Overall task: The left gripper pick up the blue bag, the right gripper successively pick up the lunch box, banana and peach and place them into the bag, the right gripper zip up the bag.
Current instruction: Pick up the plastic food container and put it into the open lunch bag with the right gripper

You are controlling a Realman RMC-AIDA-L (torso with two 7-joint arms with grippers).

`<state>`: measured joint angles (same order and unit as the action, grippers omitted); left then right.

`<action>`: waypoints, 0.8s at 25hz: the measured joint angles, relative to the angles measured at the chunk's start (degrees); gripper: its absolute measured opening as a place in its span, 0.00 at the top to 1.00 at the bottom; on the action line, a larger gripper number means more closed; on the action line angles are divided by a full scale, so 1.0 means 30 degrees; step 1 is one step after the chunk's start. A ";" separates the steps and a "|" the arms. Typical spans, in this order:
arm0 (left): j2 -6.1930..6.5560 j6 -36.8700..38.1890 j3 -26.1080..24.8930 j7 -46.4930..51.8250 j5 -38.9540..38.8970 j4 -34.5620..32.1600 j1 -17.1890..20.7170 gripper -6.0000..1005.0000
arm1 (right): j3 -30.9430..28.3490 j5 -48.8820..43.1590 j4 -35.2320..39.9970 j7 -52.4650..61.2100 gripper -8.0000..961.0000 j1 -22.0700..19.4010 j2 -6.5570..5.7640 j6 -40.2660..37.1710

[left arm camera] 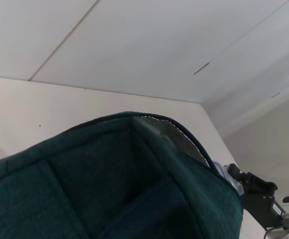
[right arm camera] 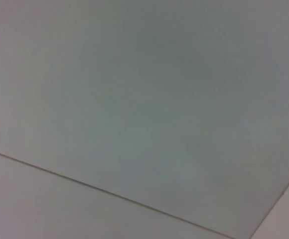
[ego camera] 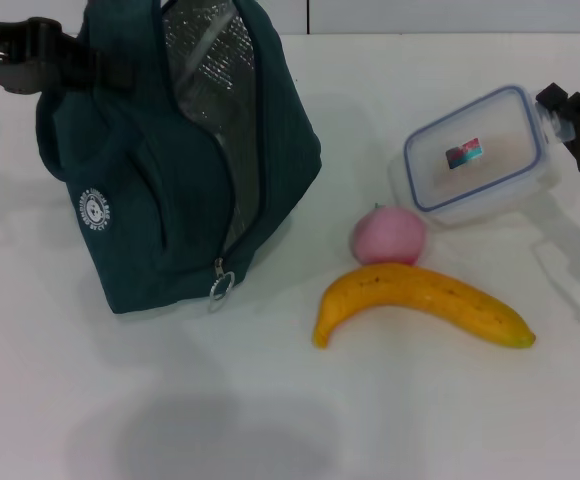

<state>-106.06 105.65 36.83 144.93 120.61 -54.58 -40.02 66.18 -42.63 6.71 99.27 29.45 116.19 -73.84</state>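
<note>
Upper left, the left gripper [ego camera: 65, 60] is clamped on the blue bag [ego camera: 160, 190]; right edge, the right gripper [ego camera: 555, 108] pinches the tilted lunch box [ego camera: 475, 155].

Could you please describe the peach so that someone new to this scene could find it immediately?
Start at the blue bag on the table's left. Right of it lies the banana; the peach touches its far side, below the lunch box. It is the only small pink ball.
</note>
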 joint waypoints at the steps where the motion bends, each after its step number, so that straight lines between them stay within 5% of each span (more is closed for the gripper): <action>1: -0.0005 -0.0001 0.0000 0.0001 0.0005 0.0001 -0.0002 0.95 | 0.0001 0.0042 -0.0001 -0.0002 0.89 -0.0008 -0.0001 -0.0028; 20: -0.0039 -0.0002 -0.0001 0.0028 0.0026 0.0001 -0.0030 0.95 | 0.0002 0.2189 -0.0133 -0.0017 0.89 -0.0146 -0.0029 -0.1939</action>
<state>-106.17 105.64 36.82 145.02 120.69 -54.58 -40.11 66.18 -36.06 6.31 99.22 29.01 116.10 -79.66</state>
